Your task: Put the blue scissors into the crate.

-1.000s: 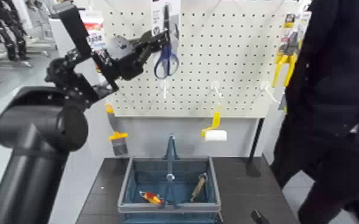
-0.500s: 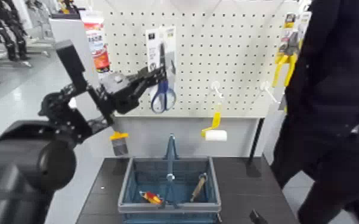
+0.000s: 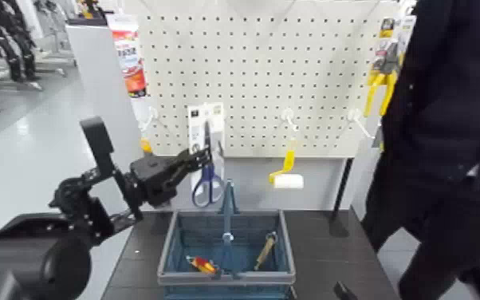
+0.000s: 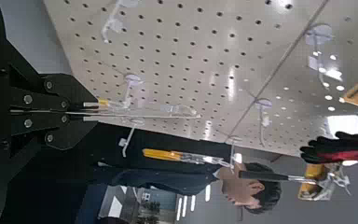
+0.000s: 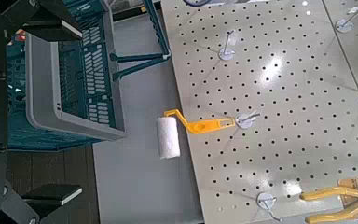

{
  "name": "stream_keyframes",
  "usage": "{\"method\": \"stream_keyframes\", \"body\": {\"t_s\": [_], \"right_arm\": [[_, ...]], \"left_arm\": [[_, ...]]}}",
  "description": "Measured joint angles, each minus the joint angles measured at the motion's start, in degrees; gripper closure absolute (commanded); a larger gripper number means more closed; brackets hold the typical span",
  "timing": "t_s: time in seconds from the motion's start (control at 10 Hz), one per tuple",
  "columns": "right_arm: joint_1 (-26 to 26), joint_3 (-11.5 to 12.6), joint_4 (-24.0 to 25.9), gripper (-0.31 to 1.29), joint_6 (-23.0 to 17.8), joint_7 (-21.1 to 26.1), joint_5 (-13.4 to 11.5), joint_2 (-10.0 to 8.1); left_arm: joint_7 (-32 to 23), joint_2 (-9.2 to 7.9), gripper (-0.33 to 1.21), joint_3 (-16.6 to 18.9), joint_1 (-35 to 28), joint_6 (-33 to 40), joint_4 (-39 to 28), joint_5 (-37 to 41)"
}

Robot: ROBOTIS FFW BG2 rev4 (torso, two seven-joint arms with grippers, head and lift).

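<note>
- Blue scissors (image 3: 209, 169) and their white card (image 3: 196, 132) have come down with the left end effector (image 3: 202, 158) since the earlier head view, from high against the pegboard (image 3: 315, 96) to just above the crate's far rim.
- That end effector is clamped on the carded scissors, loops hanging lowest; keep the grip steady, as a tall card could swing or twist.
- In the head view the loops come close to the crate (image 3: 287, 239)'s upright handle (image 3: 229, 209); whether they touch, I cannot tell. Best to clear it and the rim before lowering.
- Aim for the left half, bring the card over the opening, tilt it if needed, and release low, beside the red-and-yellow item (image 3: 203, 265).
- The right end effector (image 5: 75, 110) waits near the crate, its fingers apart, holding nothing.
</note>
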State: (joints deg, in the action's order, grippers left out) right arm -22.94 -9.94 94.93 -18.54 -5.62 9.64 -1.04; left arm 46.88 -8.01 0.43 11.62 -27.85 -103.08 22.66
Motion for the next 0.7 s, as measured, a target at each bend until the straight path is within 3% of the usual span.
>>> {"method": "stream_keyframes", "body": {"t_s": [0.7], "right_arm": [[-0.03, 0.19, -0.23, 0.15, 0.0, -0.15, 0.22, 0.04]], "left_arm": [[3.45, -0.31, 1.17, 0.19, -1.71, 3.67, 14.81, -1.63]]}}
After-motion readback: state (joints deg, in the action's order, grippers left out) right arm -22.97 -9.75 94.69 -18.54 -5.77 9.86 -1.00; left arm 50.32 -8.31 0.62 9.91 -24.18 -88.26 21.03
